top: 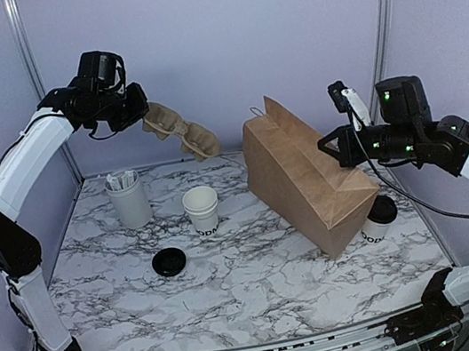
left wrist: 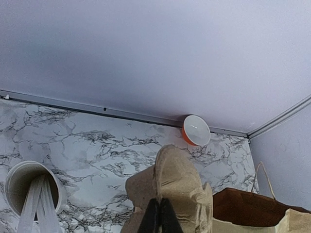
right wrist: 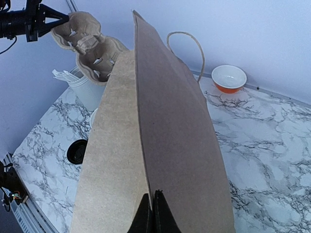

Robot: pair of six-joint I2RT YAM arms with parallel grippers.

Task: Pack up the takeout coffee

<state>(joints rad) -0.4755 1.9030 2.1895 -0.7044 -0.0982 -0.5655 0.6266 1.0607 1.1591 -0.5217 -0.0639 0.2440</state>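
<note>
Pulp-moulded, the cup carrier [top: 180, 130] hangs above the counter's [top: 262, 288] far edge, one end pinched tight between the left fingers [left wrist: 149, 218]. The right fingers [right wrist: 144, 217] are closed to a sliver on a long side edge of a brown paper bag [top: 309, 190], which leans right of centre. Near the right edge, just beside the bag's near corner, stands the lidded white cup [top: 379, 221], upright, with a black lid on and dark lettering low on its side.

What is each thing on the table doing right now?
Paper bag: tilted, pinched by right gripper.
Cup tray: in the air, held by left gripper.
Lidded cup: upright, lid on.
Cup stack: upright, open.
Loose lid: flat on table.
Packet holder: upright, packets inside.
Bowl: upright, empty.
</note>
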